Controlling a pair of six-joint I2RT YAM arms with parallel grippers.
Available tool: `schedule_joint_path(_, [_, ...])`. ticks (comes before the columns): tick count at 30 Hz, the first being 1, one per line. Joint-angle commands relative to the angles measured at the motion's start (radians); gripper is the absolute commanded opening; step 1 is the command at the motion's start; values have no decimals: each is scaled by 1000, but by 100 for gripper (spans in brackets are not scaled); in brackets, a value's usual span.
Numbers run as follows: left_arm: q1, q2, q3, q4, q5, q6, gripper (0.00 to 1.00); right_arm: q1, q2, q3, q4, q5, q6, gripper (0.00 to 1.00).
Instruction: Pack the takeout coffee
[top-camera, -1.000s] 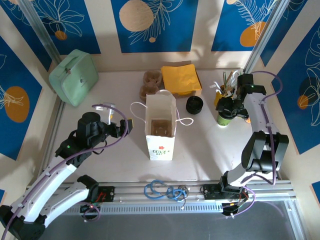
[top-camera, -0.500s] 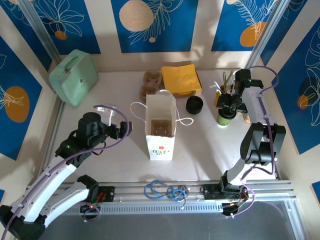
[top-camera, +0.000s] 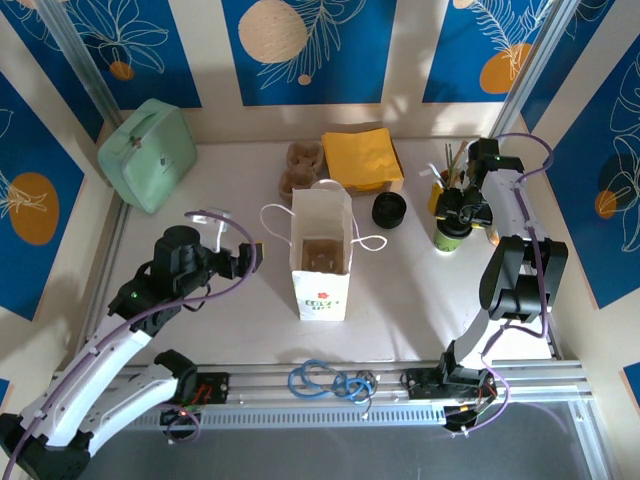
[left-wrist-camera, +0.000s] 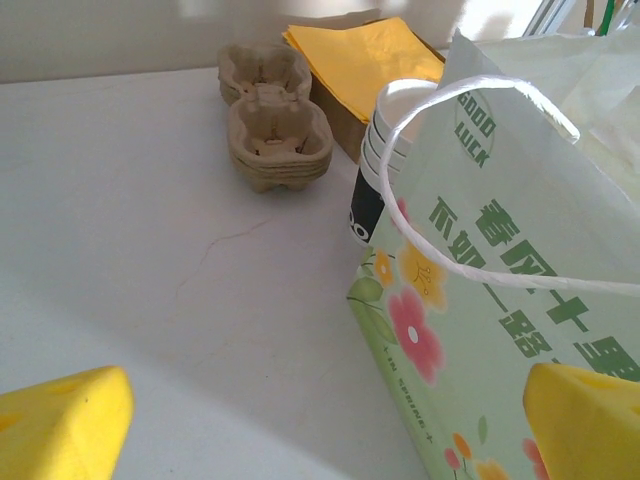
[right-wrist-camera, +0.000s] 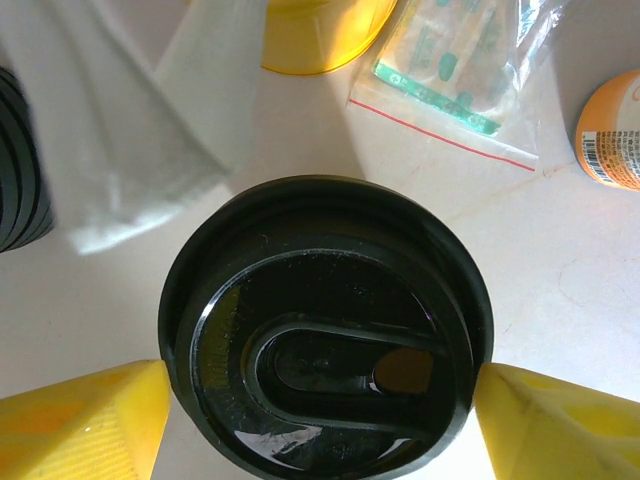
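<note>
One takeout coffee (right-wrist-camera: 325, 330), one paper bag (top-camera: 320, 295)

A robot lab cell dressed as a café counter. Two arms (top-camera: 110, 345) are bolted to an aluminium rail (top-camera: 260, 378) with loose cables (top-camera: 325, 380) at the near edge. Blue patterned panels (top-camera: 300, 50) wall a white surface (top-camera: 400, 290). On it sits café stock: paper bag (top-camera: 321, 255), cup carriers (top-camera: 303, 168), napkins (top-camera: 362, 158), lids (top-camera: 389, 210) and, at right, a takeout coffee (top-camera: 446, 240).

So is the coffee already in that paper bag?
No, the takeout coffee stands on the table at the right, well apart from the paper bag.
</note>
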Motion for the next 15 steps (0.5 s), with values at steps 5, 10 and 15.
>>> schedule_joint_path(5, [-7, -11, 26, -12, -21, 15, 100, -9, 25, 26, -35, -24, 16, 77])
schedule_joint_path(10, [-6, -8, 24, -13, -21, 13, 100, -4, 37, 31, -42, -42, 16, 78])
schedule_joint_path(15, [-6, -13, 24, -15, -21, 13, 100, -1, 48, 36, -55, -44, 20, 78])
